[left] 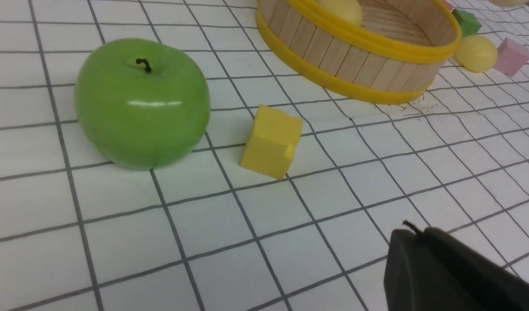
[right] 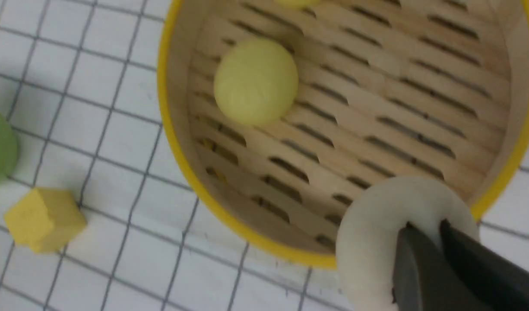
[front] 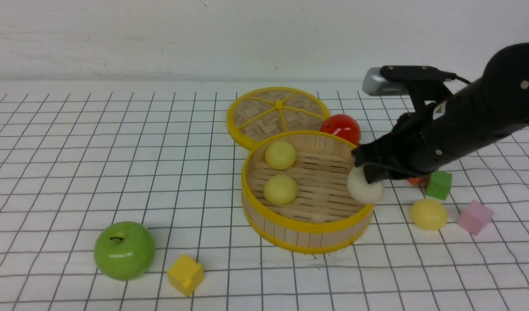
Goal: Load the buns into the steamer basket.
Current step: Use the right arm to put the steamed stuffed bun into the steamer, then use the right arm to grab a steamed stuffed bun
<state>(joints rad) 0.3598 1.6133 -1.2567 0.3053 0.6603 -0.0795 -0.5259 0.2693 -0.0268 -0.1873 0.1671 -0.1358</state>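
The steamer basket (front: 290, 235) stands mid-table with two pale yellow buns (front: 280, 155) (front: 280, 189) on its slatted floor. My right gripper (front: 368, 170) is shut on the beige-white bun (front: 364, 188), holding it over the basket's right rim. In the right wrist view the fingertips (right: 424, 226) pinch into that bun (right: 372, 233) above the yellow rim (right: 173, 142), with one yellow bun (right: 255, 81) inside. Another yellow bun (front: 429, 214) lies on the table right of the basket. My left gripper (left: 413, 231) is shut on nothing, low over the table near the front; it does not show in the front view.
The flat woven lid (front: 277, 113) and a red tomato (front: 340, 128) lie behind the basket. A green apple (front: 124, 250) and a yellow cube (front: 185, 274) sit front left. A green cube (front: 438, 184) and a pink cube (front: 474, 217) are on the right.
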